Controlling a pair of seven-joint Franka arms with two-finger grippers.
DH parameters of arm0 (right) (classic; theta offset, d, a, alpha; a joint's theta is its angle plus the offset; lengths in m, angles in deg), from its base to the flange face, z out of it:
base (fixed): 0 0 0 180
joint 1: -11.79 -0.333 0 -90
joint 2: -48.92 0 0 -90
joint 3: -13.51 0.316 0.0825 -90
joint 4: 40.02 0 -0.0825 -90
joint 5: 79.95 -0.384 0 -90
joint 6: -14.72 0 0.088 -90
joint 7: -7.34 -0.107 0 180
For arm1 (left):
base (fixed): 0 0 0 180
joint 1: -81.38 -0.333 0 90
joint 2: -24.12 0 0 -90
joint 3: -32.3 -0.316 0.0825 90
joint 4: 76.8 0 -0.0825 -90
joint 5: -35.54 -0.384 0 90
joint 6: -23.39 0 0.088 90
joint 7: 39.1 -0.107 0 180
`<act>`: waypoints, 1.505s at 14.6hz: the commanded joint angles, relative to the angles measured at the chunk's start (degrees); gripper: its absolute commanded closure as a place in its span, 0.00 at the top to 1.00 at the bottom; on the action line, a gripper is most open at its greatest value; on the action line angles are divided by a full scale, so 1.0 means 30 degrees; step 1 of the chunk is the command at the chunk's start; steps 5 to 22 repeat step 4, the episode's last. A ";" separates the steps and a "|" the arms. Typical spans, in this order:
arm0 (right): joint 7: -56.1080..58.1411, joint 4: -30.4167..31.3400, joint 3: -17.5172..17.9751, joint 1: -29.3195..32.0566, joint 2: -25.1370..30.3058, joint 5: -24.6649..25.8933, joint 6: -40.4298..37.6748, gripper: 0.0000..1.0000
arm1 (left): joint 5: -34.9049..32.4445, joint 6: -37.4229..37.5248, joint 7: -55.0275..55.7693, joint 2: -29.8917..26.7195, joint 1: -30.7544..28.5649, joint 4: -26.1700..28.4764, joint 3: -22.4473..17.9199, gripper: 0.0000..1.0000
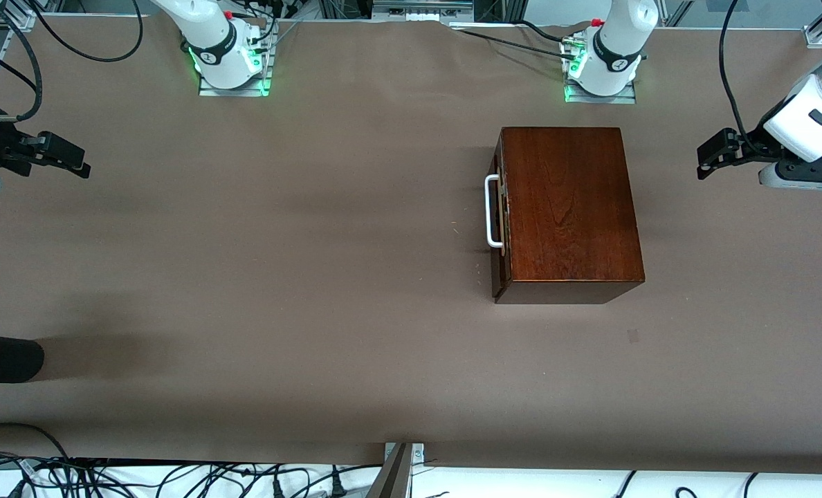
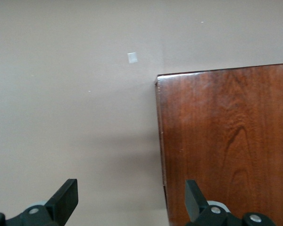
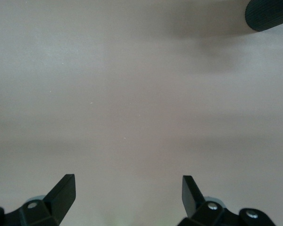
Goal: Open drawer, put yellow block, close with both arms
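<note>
Over bare table, left gripper (image 2: pixel 130 200) and right gripper (image 3: pixel 129 195) spread wide, empty

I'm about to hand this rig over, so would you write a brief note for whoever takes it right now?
Left claw: open, empty, waiting over the table at the left arm's end, beside the wooden box.
Right claw: open, empty, waiting over bare table at the right arm's end.
Drawer: shut, its white loop handle facing the right arm's end.
Yellow block: not visible in any view.
A dark object pokes in at the table edge, nearer the front camera than the right claw.
Done: nothing.
Left: open drawer, put block in, close it.
</note>
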 commanded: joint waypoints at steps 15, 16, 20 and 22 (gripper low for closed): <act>-0.0120 -0.0059 0.0077 0.0145 0.0019 -0.0286 0.0084 1.00 | 0.1056 -0.0370 -0.0302 -0.0092 -0.0293 -0.0052 0.0047 1.00; -0.0120 -0.0059 0.0077 0.0145 0.0019 -0.0286 0.0084 1.00 | 0.1056 -0.0370 -0.0302 -0.0092 -0.0293 -0.0052 0.0047 1.00; -0.0120 -0.0059 0.0077 0.0145 0.0019 -0.0286 0.0084 1.00 | 0.1056 -0.0370 -0.0302 -0.0092 -0.0293 -0.0052 0.0047 1.00; -0.0120 -0.0059 0.0077 0.0145 0.0019 -0.0286 0.0084 1.00 | 0.1056 -0.0370 -0.0302 -0.0092 -0.0293 -0.0052 0.0047 1.00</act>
